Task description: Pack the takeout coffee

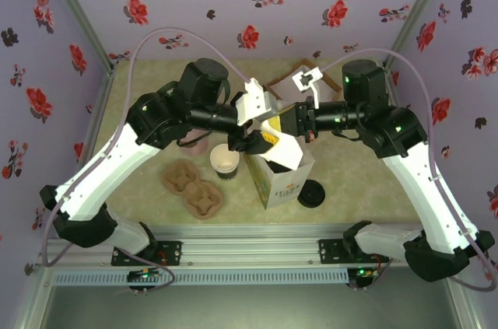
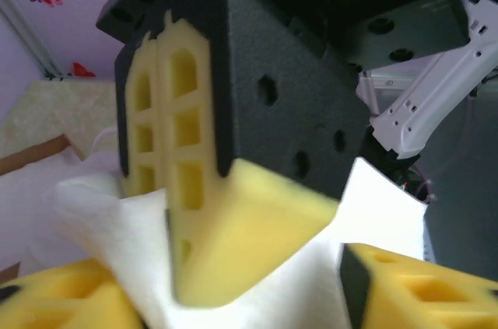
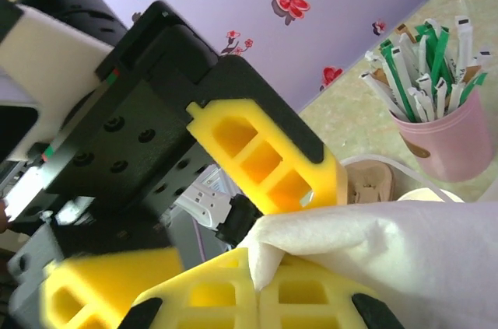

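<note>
Takeout coffee cup point(image 1: 225, 160) stands open-topped on the counter point(image 1: 366, 181), just left of the white paper bag point(image 1: 286, 177). Its black lid point(image 1: 311, 194) lies right of the bag. Right gripper point(image 3: 257, 298) pinches a white sheet above the bag. Left gripper point(image 2: 233, 298) straddles that sheet, fingers apart.

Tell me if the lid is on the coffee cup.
Off. The paper cup stands open-topped, white inside showing; the black lid lies on the table right of the white bag.
</note>
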Tool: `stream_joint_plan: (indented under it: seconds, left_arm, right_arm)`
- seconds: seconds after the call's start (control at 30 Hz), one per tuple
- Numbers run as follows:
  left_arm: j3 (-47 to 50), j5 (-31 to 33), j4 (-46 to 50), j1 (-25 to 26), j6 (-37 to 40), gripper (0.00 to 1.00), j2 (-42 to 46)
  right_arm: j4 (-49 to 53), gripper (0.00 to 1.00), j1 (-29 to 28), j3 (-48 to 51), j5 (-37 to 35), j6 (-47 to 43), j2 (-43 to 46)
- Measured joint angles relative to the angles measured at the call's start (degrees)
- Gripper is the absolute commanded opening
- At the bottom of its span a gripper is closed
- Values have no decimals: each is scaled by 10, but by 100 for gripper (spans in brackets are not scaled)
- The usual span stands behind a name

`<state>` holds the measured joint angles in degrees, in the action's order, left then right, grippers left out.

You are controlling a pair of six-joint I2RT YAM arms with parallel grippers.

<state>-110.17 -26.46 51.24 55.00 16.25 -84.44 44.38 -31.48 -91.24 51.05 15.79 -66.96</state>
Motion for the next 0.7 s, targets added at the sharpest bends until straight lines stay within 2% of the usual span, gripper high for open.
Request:
stream_joint_plan:
  seconds: [0.07, 0.17, 0.37, 0.47, 0.6, 0.7]
  left_arm:
    - [0, -2, 2, -2, -7, 43, -1]
    - [0, -2, 3, -3, -10, 42, -1]
    - [7, -8, 2, -3, -17, 54, 3]
    - [17, -11, 3, -5, -23, 53, 6]
    - [26, -14, 2, -5, -27, 30, 9]
    - [27, -15, 2, -7, -28, 19, 9]
  right_arm:
    - [-3, 0, 0, 0, 0, 3, 2]
    - [-5, 0, 0, 0, -3, 4, 4]
    - [-13, 0, 0, 1, -16, 8, 8]
    - [-17, 0, 0, 2, -21, 10, 11]
    - [-27, 0, 0, 2, -22, 14, 12]
    - [-29, 0, 0, 3, -22, 14, 12]
